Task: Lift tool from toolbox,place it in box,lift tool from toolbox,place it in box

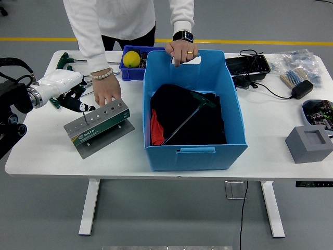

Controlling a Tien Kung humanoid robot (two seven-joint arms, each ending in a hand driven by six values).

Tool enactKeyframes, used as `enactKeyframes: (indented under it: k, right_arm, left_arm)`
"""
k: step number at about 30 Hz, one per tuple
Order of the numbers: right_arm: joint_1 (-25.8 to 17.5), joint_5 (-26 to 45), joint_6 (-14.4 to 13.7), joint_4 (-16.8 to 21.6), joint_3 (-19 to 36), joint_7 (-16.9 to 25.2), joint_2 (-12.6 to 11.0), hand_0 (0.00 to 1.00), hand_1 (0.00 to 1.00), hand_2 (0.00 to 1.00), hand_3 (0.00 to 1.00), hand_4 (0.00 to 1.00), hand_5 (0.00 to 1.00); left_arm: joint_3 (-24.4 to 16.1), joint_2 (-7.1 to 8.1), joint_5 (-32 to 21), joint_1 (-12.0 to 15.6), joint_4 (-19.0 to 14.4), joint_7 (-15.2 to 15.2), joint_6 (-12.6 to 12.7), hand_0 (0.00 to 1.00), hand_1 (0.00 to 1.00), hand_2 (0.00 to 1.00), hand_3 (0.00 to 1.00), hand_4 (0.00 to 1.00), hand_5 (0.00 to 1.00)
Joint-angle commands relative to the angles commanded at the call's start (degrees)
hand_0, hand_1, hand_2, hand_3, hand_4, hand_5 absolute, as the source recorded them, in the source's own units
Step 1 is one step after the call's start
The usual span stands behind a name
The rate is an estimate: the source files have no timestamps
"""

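The grey metal tool rack stands tilted on the table left of the blue box. My left hand is just above the rack's left end, shut on a T-handle tool whose thin shaft points down at the rack's holes. A person's hand presses on the rack's top; their other hand grips the blue box's far rim. In the box, a green-handled T tool lies on black cloth. My right arm is out of view.
More green T-handle tools lie at the far left. A small blue bin with a yellow ball stands behind the rack. On the right are a black tray, a cabled adapter and a grey block.
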Motion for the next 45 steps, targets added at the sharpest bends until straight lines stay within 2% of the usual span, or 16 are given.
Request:
enactKeyframes:
  k: [5,8,16,19,23,27,30,33,35,37,42,43,45]
  right_arm:
    - [0.13,-0.03,-0.01,-0.01,0.06,-0.03,0.01,0.645,0.625,0.694,0.557,0.783,0.684]
    - [0.19,-0.19,-0.02,-0.02,0.20,-0.09,0.03,0.647,0.624,0.694,0.558,0.783,0.684]
    - [0.26,-0.30,-0.02,0.01,0.26,-0.11,-0.03,0.647,0.624,0.694,0.558,0.783,0.684]
    - [0.29,-0.40,-0.02,0.02,0.29,-0.13,-0.07,0.647,0.625,0.695,0.558,0.783,0.684]
    - [0.32,-0.76,0.00,0.06,0.43,-0.23,-0.12,0.647,0.625,0.695,0.558,0.783,0.684]
    - [0.34,-1.21,-0.02,0.09,0.69,-0.37,-0.13,0.646,0.625,0.695,0.558,0.783,0.684]
    - [0.40,-1.68,-0.01,0.10,0.96,-0.53,-0.15,0.646,0.625,0.695,0.558,0.783,0.684]
    - [0.50,-2.27,0.03,0.11,1.35,-0.71,-0.23,0.646,0.624,0.695,0.557,0.783,0.685]
    - [0.60,-2.55,0.06,0.12,1.51,-0.81,-0.30,0.646,0.624,0.695,0.557,0.783,0.685]
    - [0.93,-3.11,0.18,0.12,1.77,-0.98,-0.47,0.646,0.625,0.695,0.557,0.784,0.685]
    - [1.53,-3.58,0.31,0.08,1.94,-1.08,-0.74,0.646,0.625,0.695,0.557,0.784,0.685]
    - [1.57,-3.60,0.33,0.07,1.95,-1.08,-0.77,0.646,0.625,0.695,0.557,0.784,0.685]
    - [1.81,-4.95,0.19,0.10,3.18,-1.54,-0.75,0.646,0.625,0.695,0.557,0.784,0.685]
  left_arm:
    - [-2.21,0.42,0.01,-0.06,-1.62,-1.28,0.90,0.041,0.002,0.018,0.056,0.842,0.476]
    - [-3.47,0.72,0.22,-0.21,-2.97,-1.30,0.56,0.040,0.002,0.015,0.053,0.827,0.492]
    - [-6.64,1.52,1.49,-1.33,-9.94,0.28,-0.36,0.042,0.002,0.013,0.051,0.811,0.507]
    - [-7.44,1.05,1.69,-2.40,-12.52,0.85,-0.50,0.048,0.002,0.011,0.047,0.805,0.524]
    - [-7.21,-0.47,1.26,-4.60,-15.55,1.39,-0.31,0.048,0.002,0.011,0.047,0.805,0.524]
    - [-4.78,-2.97,-0.14,-7.09,-17.13,1.64,0.15,0.050,0.002,0.009,0.045,0.798,0.530]
    - [-1.12,-5.45,-1.75,-9.01,-16.43,1.56,0.65,0.050,0.002,0.009,0.045,0.798,0.530]
    - [3.38,-8.55,-3.23,-10.72,-14.24,1.03,1.44,0.050,0.002,0.010,0.045,0.798,0.535]
    - [5.31,-10.03,-3.67,-11.15,-13.15,0.71,1.79,0.050,0.002,0.010,0.045,0.798,0.535]
    - [7.57,-12.51,-3.86,-11.47,-11.29,0.25,2.36,0.050,0.002,0.011,0.044,0.793,0.539]
    - [11.08,-16.41,-4.40,-11.82,-8.69,-0.18,2.67,0.050,0.002,0.011,0.044,0.793,0.539]
    - [11.56,-16.81,-4.63,-11.92,-8.34,0.01,2.43,0.138,0.035,0.114,0.163,0.782,0.546]
    - [13.05,-17.70,-5.12,-12.29,-7.43,1.69,0.58,0.138,0.035,0.114,0.163,0.782,0.546]
